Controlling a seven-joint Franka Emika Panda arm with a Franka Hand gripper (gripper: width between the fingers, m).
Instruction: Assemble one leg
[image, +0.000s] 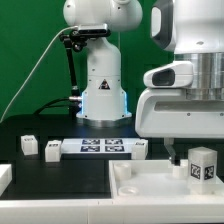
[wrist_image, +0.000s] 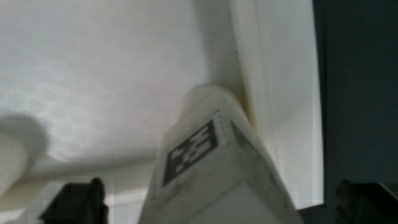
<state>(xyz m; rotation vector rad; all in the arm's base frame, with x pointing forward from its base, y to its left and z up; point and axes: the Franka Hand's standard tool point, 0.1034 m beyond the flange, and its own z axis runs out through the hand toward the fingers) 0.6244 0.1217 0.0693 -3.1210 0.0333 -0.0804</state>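
A leg (image: 203, 166), a small white block with a black-and-white tag, stands upright on a corner of the large white tray-like part (image: 150, 188). My gripper (image: 198, 158) hangs over it, jaws open, one dark finger (image: 172, 156) beside the leg. In the wrist view the leg (wrist_image: 217, 150) rises between my two fingertips (wrist_image: 80, 203), with a gap on each side, so my gripper (wrist_image: 222, 207) does not touch it. The tray-like part (wrist_image: 107, 90) fills the view behind it, and its edge runs close to the leg.
The marker board (image: 100, 147) lies across the black table. Two more white legs (image: 28, 146) (image: 52, 151) lie at its end on the exterior view's left, and another (image: 141, 148) at its other end. The robot base (image: 100, 85) stands behind. A white part's corner (image: 4, 178) shows at the exterior view's left edge.
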